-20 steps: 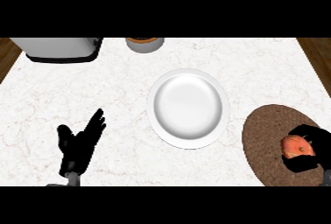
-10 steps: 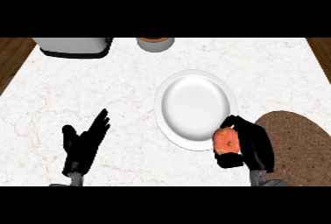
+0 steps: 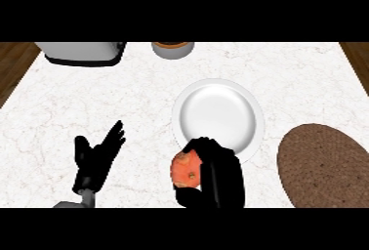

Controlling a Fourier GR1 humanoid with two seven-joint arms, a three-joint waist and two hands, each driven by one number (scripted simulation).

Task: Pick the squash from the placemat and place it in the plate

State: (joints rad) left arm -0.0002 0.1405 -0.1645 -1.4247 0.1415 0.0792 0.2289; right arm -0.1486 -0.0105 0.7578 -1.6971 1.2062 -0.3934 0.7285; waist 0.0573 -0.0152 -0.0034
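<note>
My right hand [image 3: 216, 176], clenched round the squash [image 3: 186, 170], has left the placemat [image 3: 324, 166] and reached the plate [image 3: 216, 114] rim; carrying it over the plate comes next.

Light is falling evenly across the pale counter [image 3: 108, 107], bright and flat, with no clear direction to it. The white plate [image 3: 216, 114] is shading softly grey toward its rim, no hard glare showing. The black hands are swallowing their own detail. Shadows under things are barely registering. Edges are staying straight, nothing warping.
</note>
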